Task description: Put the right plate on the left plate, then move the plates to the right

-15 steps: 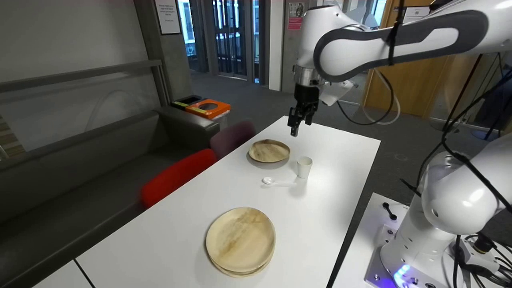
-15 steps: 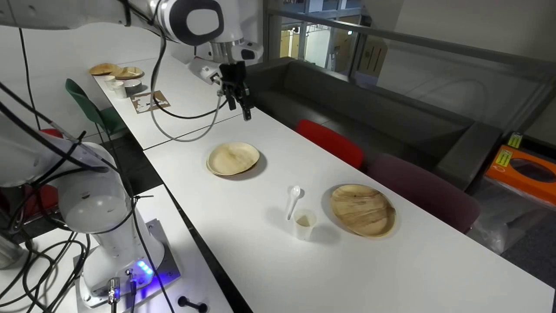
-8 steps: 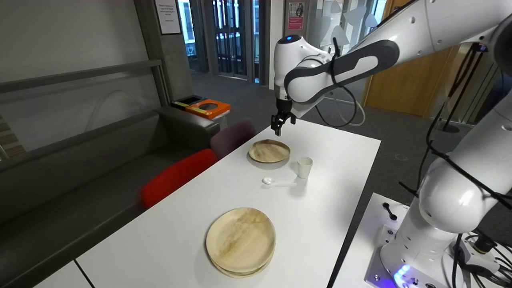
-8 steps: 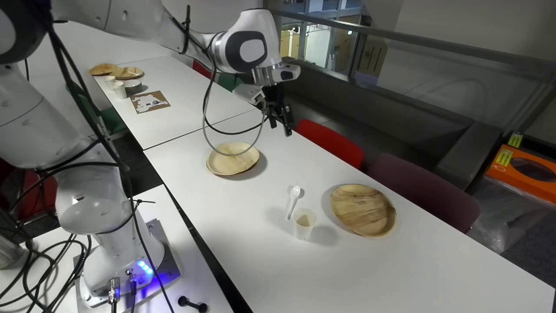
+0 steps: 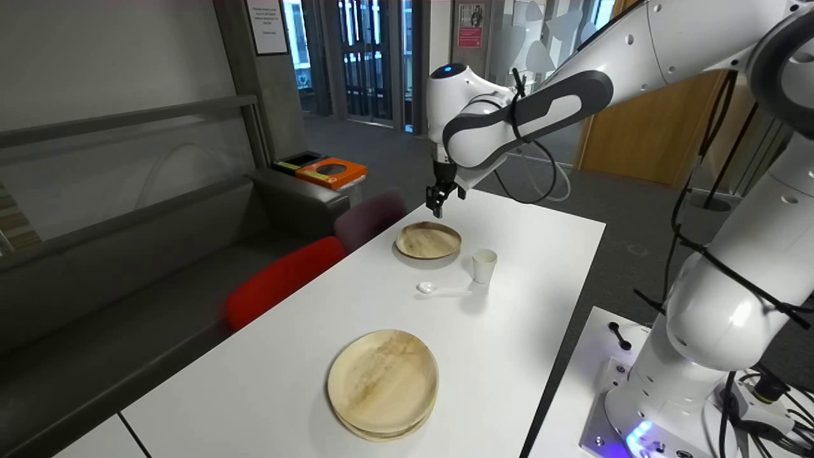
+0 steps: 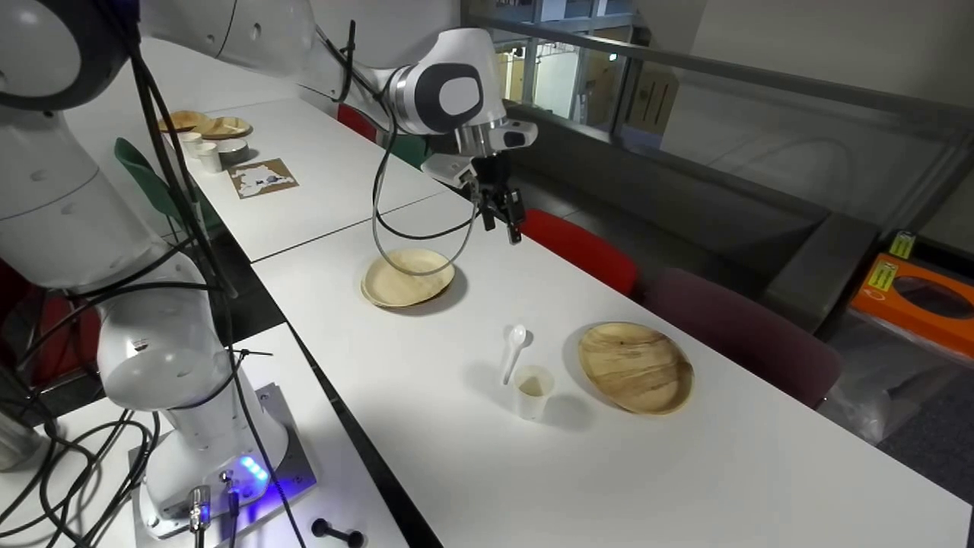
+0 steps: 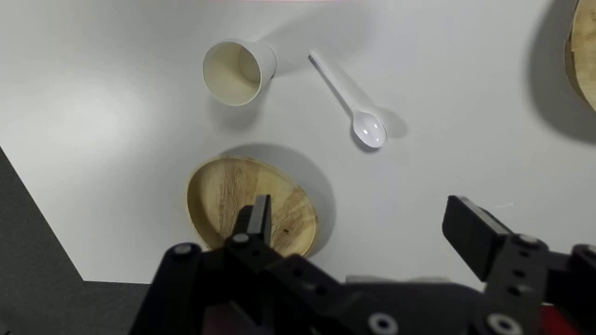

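Note:
The right plate, a smaller deep light-wood dish, lies on the white table in both exterior views point(image 5: 428, 240) point(image 6: 636, 368). It also shows in the wrist view point(image 7: 292, 223), partly hidden behind a finger. The left plate, wider and flatter, lies further along the table in both exterior views point(image 5: 383, 381) point(image 6: 407, 278); a second rim shows beneath it. Only its edge shows at the wrist view's right border point(image 7: 587, 51). My gripper is open and empty, high above the table, in both exterior views point(image 5: 447, 202) point(image 6: 502, 230) and the wrist view point(image 7: 357, 202). It touches neither plate.
A white cup point(image 5: 484, 266) and a white spoon point(image 5: 427, 288) lie near the right plate. A red chair point(image 6: 578, 247) and a purple chair point(image 6: 738, 335) stand along the table edge, with a grey sofa behind. More plates point(image 6: 224, 128) and cups are on the farther table.
The arm has swung out over the table, fast at first and then slower. The gripper has moved toward the chair side and stays open. The plates, cup and spoon have not moved.

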{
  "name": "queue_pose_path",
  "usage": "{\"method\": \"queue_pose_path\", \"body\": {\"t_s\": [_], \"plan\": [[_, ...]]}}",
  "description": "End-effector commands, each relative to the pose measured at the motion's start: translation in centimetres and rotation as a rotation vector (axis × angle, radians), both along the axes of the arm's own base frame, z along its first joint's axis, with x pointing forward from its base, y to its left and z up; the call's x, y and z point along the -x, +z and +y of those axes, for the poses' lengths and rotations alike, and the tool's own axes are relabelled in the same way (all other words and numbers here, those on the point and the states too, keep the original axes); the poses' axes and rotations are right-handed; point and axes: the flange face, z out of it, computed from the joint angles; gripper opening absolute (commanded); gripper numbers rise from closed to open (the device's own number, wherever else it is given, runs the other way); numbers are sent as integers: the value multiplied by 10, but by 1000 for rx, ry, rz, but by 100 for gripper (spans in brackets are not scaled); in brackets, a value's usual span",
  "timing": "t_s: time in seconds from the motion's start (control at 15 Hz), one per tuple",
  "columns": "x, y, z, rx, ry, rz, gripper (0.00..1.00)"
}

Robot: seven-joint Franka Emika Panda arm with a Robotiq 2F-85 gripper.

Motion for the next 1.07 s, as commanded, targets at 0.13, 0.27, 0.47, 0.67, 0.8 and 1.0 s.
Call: {"method": "queue_pose_path", "body": {"t_s": [0.13, 0.27, 0.47, 0.67, 0.8, 1.0], "plan": [[0, 0, 0, 0, 0, 2, 100], [0, 0, 0, 0, 0, 2, 100], [0, 0, 0, 0, 0, 2, 100], [-13, -11, -1, 24, -22, 20, 100], [-28, -25, -4, 62, -66, 16, 100], [-58, -53, -13, 146, -138, 26, 100]]}}
